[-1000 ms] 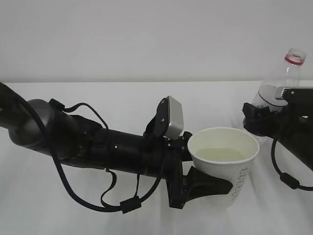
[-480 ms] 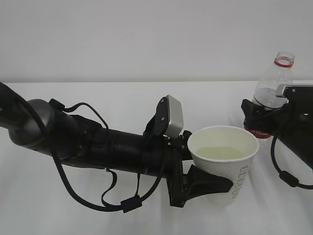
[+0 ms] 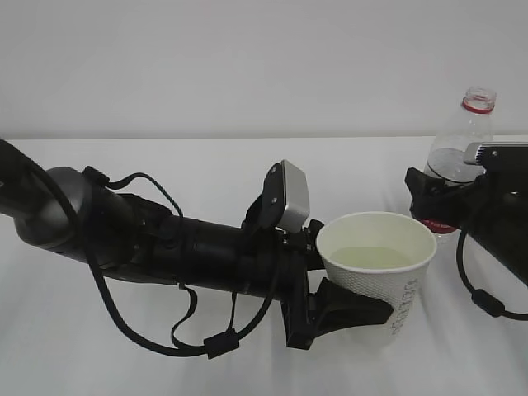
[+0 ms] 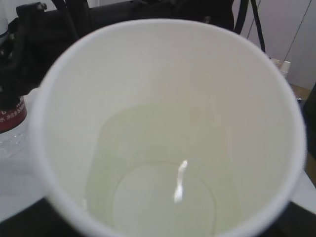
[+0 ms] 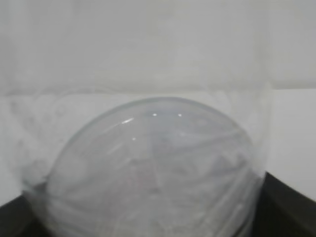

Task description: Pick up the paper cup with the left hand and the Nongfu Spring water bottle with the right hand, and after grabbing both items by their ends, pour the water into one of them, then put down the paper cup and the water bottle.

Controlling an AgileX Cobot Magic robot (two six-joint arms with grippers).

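Both items stand upright: the cup (image 3: 377, 268), holding water (image 3: 375, 258), sits clamped in the left hand (image 3: 330, 280). Right of it, the bottle (image 3: 459, 161) stands between the right hand's (image 3: 433, 198) fingers; whether they grip it I cannot tell.

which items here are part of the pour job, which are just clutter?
Job:
- white paper cup, holding clear water, in the black left gripper
- clear plastic water bottle, red label, upright at the black right gripper

Clutter:
- nothing else visible on the white table
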